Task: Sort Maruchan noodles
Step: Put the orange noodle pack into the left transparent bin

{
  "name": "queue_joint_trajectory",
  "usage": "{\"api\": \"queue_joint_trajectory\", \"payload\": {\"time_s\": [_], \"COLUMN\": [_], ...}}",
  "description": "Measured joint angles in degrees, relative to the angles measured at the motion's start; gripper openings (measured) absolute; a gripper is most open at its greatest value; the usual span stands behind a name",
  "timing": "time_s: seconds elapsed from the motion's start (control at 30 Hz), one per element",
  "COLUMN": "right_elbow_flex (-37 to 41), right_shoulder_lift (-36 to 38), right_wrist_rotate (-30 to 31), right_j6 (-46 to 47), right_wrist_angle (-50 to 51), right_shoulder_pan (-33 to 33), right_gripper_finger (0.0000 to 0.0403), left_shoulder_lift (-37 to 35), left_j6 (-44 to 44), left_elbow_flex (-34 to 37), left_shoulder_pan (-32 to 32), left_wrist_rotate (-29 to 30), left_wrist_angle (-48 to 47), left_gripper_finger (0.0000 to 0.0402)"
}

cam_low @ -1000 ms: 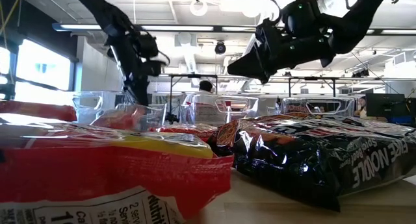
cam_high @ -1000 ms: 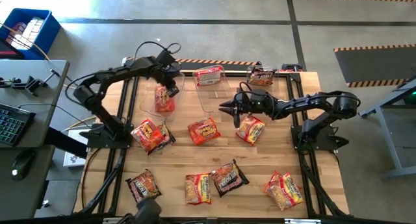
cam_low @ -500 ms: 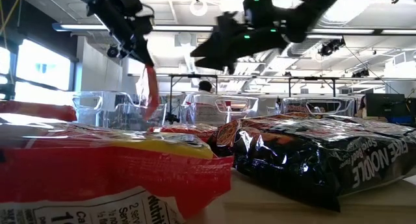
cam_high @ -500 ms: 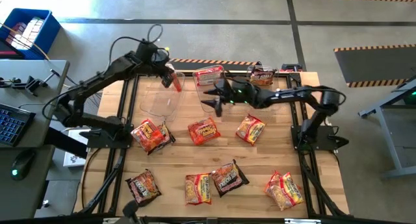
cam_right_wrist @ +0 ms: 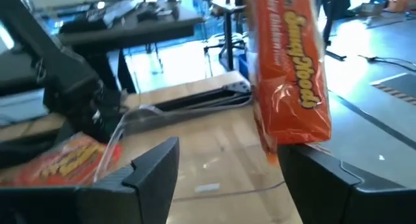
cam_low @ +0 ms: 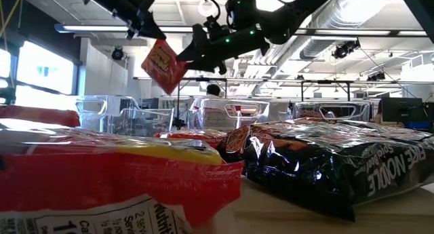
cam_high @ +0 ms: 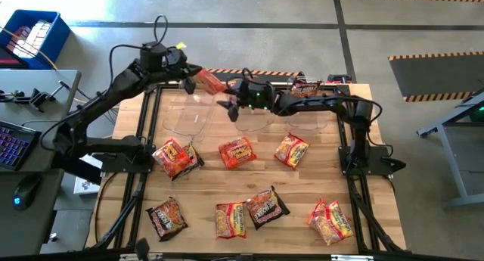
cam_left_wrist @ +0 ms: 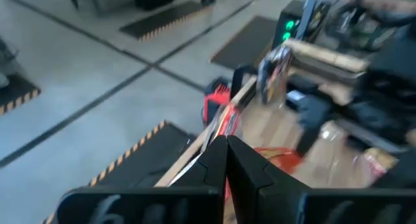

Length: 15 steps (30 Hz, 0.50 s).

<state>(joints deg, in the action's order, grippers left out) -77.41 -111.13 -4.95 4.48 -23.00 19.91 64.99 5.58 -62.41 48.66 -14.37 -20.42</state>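
An orange-red Maruchan noodle packet [cam_high: 209, 82] hangs in the air above the far left of the table, with my left gripper [cam_high: 190, 74] shut on it. In the low view the packet [cam_low: 163, 63] hangs tilted below that gripper [cam_low: 146, 25]. My right gripper [cam_high: 226, 95] is open right beside the packet's free end. In its wrist view the packet [cam_right_wrist: 287, 74] stands ahead of the two spread fingers [cam_right_wrist: 153, 175]; whether they touch it I cannot tell. Several more packets [cam_high: 237, 151] lie flat on the wooden table. My left gripper pinches one short end of the packet [cam_left_wrist: 223, 130] between its two shut fingers. It comes from the table's left and slants slightly down. The packet is lifted clear of the table and bins, and it sticks out tilted toward the right arm.
Clear plastic bins [cam_high: 187, 117] [cam_high: 255, 119] stand in a row along the far side; a dark packet [cam_high: 306, 85] sits at the far right one. Loose packets lie at mid-table [cam_high: 175, 156] [cam_high: 291, 150] and along the near edge [cam_high: 166, 217] [cam_high: 265, 206] [cam_high: 330, 221].
My left gripper has risen from the left bin toward the far edge and tipped from pointing down to nearly level, lifting the orange-red packet clear. My right gripper has swung from mid-table toward the far left, up to the packet, and has opened.
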Motion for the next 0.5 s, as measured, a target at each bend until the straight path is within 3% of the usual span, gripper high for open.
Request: {"api": "queue_joint_trajectory", "payload": {"time_s": [0.5], "right_elbow_flex": [0.0], "right_shoulder_lift": [0.0], "right_wrist_rotate": [1.8], "right_j6": [2.2], "right_wrist_angle": [-3.6], "right_shoulder_pan": [0.5], "right_gripper_finger": [0.0250], "left_shoulder_lift": [-2.1], "left_j6": [-1.7], "left_elbow_flex": [0.0], "left_shoulder_pan": [0.0], "left_wrist_rotate": [-1.0], "left_wrist_angle": [6.6], "left_gripper_finger": [0.0000]}}
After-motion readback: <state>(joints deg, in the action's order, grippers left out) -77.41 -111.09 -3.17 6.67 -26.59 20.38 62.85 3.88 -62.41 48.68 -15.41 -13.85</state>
